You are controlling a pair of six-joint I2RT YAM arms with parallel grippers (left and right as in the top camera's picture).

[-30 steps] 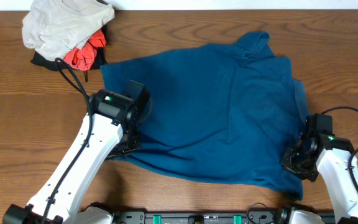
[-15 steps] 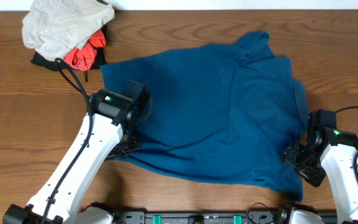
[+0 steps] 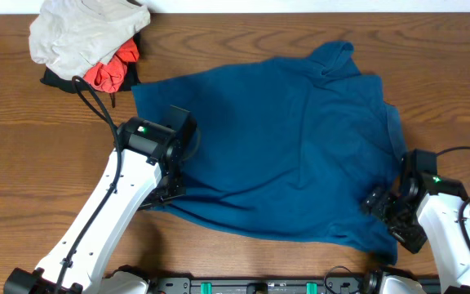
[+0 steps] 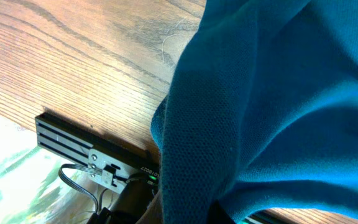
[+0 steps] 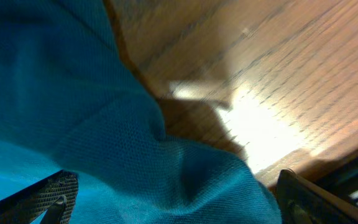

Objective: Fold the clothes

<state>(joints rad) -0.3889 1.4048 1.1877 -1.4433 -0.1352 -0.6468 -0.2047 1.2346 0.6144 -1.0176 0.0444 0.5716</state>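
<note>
Shows a wooden desk (image 3: pixel 23 163) from above, with a large teal shirt (image 3: pixel 300 139) spread mostly flat across the middle and right of it, collar toward the far edge, hem toward the near edge, only shallow wrinkles across the body. Sets the left gripper (image 3: pixel 166 194) at the shirt's near left corner, jaws clenched, apparently on a pinch of the hem; from the left wrist view, teal cloth rising off the wood in a bunch close to the lens, which fits a corner held up ready to be carried over. Sets the right gripper (image 3: pixel 375 202) at the shirt's near right corner, jaws spread wide and grasping nothing; from the right wrist view, cloth lying loose between them with bare wood beyond. Probably means the right side needs a fresh hold before both near corners can travel together. Leaves bare wood along the left edge and at the far right corner, so room for the arms to swing. Keeps a heap in the far left corner: a pale beige garment (image 3: pixel 80 33) over an orange-red garment (image 3: pixel 108 73) and a black garment (image 3: pixel 55 79), just beside the shirt's far left sleeve and worth avoiding. Runs a black rail (image 3: pixel 259 286) along the near edge, close under the hem, leaving little spare room there.
</note>
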